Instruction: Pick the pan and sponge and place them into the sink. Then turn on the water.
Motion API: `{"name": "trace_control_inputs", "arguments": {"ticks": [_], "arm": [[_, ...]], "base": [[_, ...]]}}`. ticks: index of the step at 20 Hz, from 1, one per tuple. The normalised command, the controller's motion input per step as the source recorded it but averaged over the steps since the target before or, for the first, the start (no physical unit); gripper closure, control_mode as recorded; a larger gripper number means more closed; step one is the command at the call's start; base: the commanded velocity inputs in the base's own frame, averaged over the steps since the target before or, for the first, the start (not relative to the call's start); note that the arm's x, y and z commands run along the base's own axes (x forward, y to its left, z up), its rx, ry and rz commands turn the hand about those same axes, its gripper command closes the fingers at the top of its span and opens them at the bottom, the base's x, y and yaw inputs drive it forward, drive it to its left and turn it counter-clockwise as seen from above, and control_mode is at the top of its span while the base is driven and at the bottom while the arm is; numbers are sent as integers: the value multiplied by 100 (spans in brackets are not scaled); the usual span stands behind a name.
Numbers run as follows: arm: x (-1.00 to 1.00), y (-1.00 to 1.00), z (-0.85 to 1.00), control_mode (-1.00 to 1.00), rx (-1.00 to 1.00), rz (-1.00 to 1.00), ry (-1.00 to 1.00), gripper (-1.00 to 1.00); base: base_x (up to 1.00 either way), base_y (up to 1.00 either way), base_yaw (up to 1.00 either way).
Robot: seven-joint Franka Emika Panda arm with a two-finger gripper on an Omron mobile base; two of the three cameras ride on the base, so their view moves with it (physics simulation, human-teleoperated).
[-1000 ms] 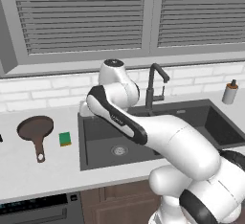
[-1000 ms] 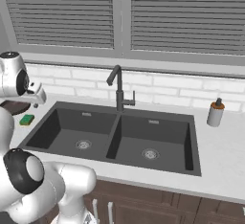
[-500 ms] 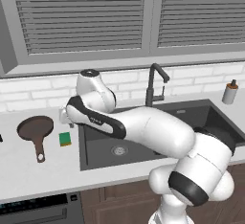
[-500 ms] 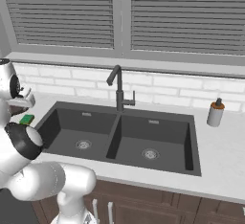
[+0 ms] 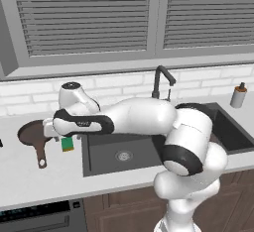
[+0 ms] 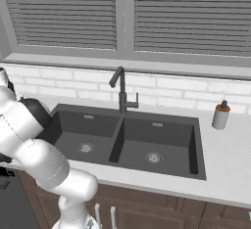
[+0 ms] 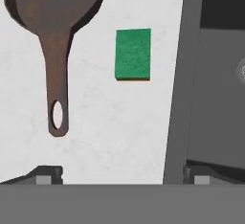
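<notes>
A brown pan (image 5: 31, 133) lies on the white counter left of the sink (image 5: 101, 164), its handle pointing toward the counter's front edge. The small green sponge (image 5: 68, 144) sits between the pan and the sink's left rim. My hand hovers above the counter over the pan and sponge. In the hand view my gripper (image 7: 122, 175) is open, its fingertips (image 7: 48, 174) wide apart with nothing between them. There the sponge (image 7: 133, 54) lies ahead, right of the pan's handle (image 7: 57, 98), and the sink's rim (image 7: 184, 84) runs along the right. No water runs from the dark faucet (image 5: 161, 80).
A brown-capped soap bottle (image 5: 238, 95) stands on the counter right of the sink, seen too in the right base view (image 6: 220, 115). The faucet (image 6: 120, 88) rises behind the divider of the double basin (image 6: 184, 145). A brick wall and window blinds back the counter.
The arm has swung left, from above the left basin to above the counter by the pan and sponge. Pan, sponge and sink have stayed put.
</notes>
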Motion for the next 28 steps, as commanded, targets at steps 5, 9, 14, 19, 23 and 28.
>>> {"name": "trace_control_inputs", "arguments": {"ticks": [5,9,14,19,23,28], "arm": [[20,56,-25,-100,-7,0,8,-100],[23,47,-11,-100,-7,0,0,-100],[22,44,-16,-100,-10,0,0,-100],[16,40,-16,-100,-8,0,0,-100],[18,26,-14,-100,-5,0,0,-100],[2,-2,-44,-100,0,1,-3,-100]], "base": [[0,0,0],[0,0,0],[0,0,0],[0,0,0],[0,0,0],[0,0,0]]}}
